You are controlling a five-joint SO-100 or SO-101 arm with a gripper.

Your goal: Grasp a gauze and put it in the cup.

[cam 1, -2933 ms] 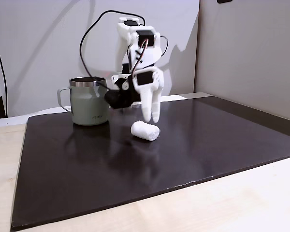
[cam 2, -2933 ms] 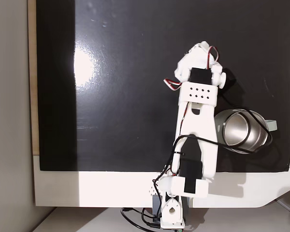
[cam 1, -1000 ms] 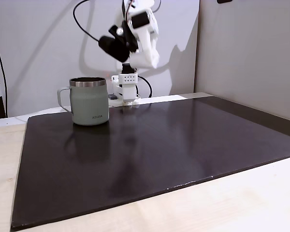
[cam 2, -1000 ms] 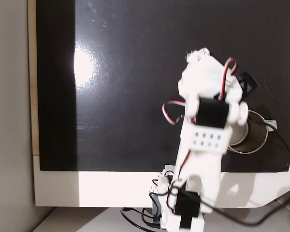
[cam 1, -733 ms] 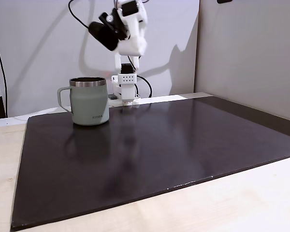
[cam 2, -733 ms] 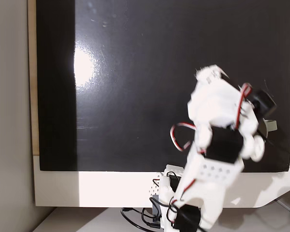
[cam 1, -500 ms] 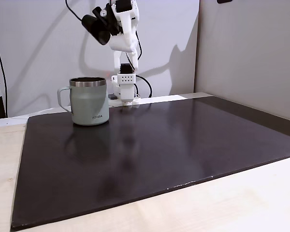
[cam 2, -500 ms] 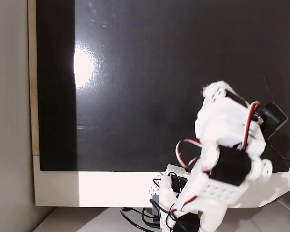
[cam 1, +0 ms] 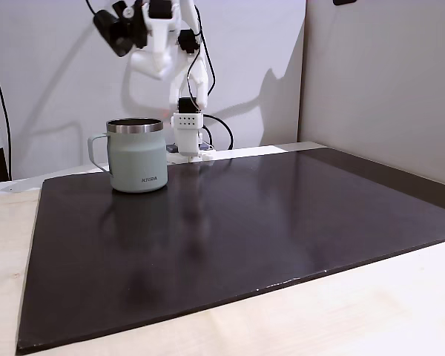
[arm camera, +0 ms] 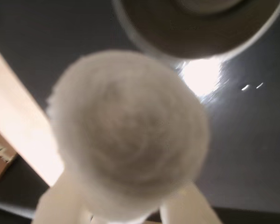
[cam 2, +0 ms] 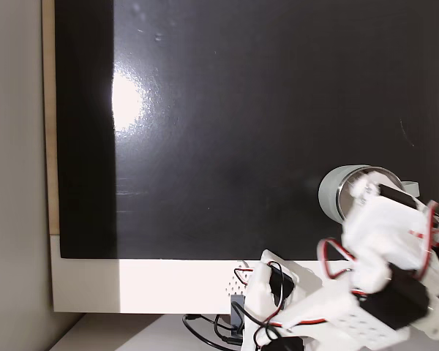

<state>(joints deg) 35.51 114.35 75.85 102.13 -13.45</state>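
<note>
Filling the wrist view, the gauze (arm camera: 128, 135) sits clamped between closed fingers (arm camera: 60, 200) above the cup (arm camera: 196, 28).

Small illegible lettering on cup (cam 1: 137, 156)

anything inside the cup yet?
No gauze seen in the cup: its bare steel wall shows in the wrist view, as does part of the bottom. The gauze sits clamped in the gripper, raised near the rim. The arm covers part of the opening from above.
</note>
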